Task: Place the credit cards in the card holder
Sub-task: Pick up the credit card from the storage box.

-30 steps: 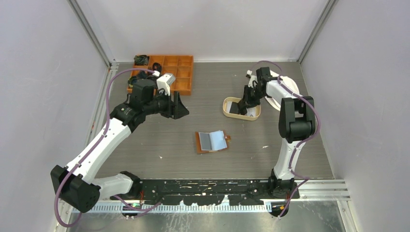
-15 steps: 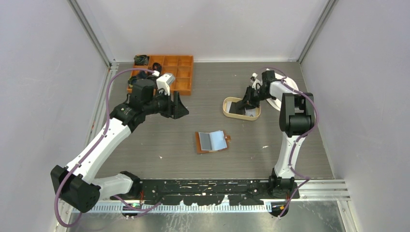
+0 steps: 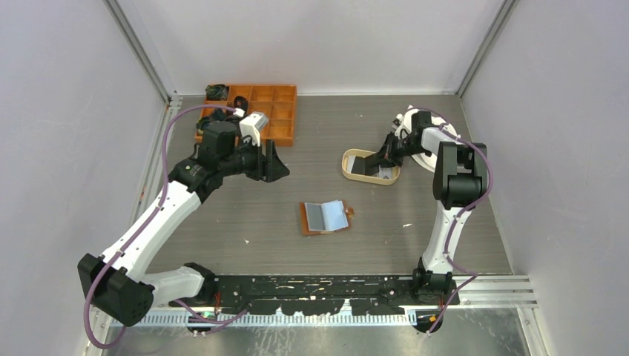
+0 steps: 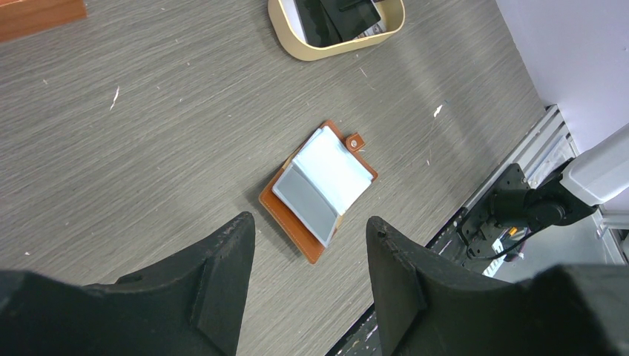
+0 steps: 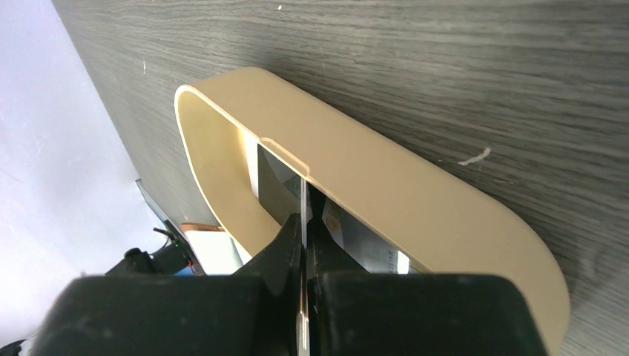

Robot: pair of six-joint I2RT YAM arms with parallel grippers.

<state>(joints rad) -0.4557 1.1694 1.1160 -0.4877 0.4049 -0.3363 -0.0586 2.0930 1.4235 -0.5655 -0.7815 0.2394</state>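
The card holder (image 3: 325,216) lies open at mid-table, brown leather with a grey card (image 4: 308,202) and a white leaf (image 4: 337,167) showing inside. More credit cards (image 3: 362,165) lie in the oval tan tray (image 3: 348,167): dark ones (image 4: 337,15) and a silver one (image 5: 363,245). My right gripper (image 3: 382,157) reaches down into the tray and is shut on a thin credit card (image 5: 304,211), seen edge-on between its fingers at the tray's rim (image 5: 386,163). My left gripper (image 3: 278,165) hangs open and empty above the table, left of the tray, with the card holder (image 4: 285,222) seen between its fingers.
An orange compartment box (image 3: 259,111) stands at the back left behind the left arm. A white round dish (image 3: 439,142) lies behind the right arm. Small white scraps (image 3: 406,225) dot the table. The metal rail (image 3: 489,285) runs along the near edge.
The right wrist has swung to the right while its fingers stayed in the tray and closed on a card. The left arm and the card holder have not moved.
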